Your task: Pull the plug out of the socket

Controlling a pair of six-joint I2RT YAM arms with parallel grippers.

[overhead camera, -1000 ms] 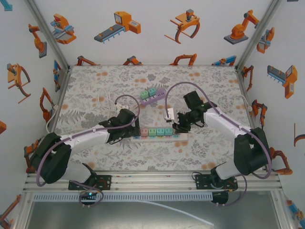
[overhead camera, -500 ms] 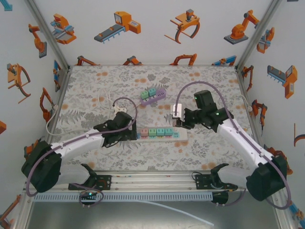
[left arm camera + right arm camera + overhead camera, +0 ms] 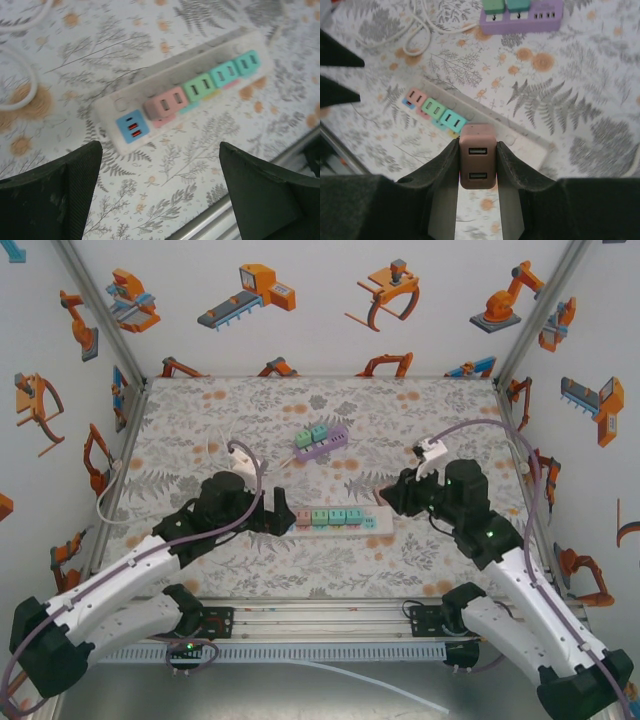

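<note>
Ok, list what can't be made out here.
Right wrist: the plug prongs, hidden behind its own body in the right gripper.
Right wrist: the purple strip, far side cut off by the top edge.
Left wrist: the white strip socket markings, blurred.

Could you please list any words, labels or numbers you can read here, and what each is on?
No text can be read.
white power strip: no printing shows.
brown plug: blank face, two USB ports.
purple power strip: small dark marks below its plugs, too blurred to read.
wall stickers: robot pictures, no words.
</note>
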